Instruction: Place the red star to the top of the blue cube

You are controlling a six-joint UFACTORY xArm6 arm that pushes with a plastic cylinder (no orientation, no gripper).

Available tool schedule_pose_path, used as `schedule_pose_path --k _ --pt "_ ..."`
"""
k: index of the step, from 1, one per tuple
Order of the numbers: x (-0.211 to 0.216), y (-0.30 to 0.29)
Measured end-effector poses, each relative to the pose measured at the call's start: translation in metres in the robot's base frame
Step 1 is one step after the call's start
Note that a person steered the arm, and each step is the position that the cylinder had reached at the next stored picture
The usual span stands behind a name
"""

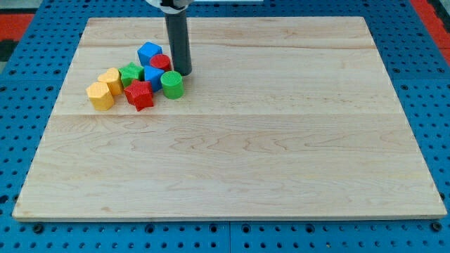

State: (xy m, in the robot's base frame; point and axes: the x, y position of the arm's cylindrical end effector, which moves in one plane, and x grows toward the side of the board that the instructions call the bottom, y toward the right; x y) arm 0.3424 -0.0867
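Observation:
The red star (140,94) lies in a tight cluster at the board's upper left. A blue cube (149,53) sits at the top of the cluster, with a second blue block (152,76) lower down, just above and right of the star. My tip (183,72) stands at the cluster's right edge, right of a red cylinder (160,62) and just above a green cylinder (172,84). The star is below the blue cube, just left of the green cylinder.
A green star-like block (131,73) sits left of the lower blue block. Two yellow blocks (110,79) (100,96) lie at the cluster's left end. The wooden board (281,140) rests on a blue pegboard surface (21,84).

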Motion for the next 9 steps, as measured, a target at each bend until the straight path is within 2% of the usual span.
schedule_pose_path --k 1,2,3,4,5,9 --pt "0.012 0.027" --pt "0.068 0.083" --pt "0.148 0.059" --pt "0.179 -0.01" --pt "0.18 -0.045" --pt "0.18 -0.084"
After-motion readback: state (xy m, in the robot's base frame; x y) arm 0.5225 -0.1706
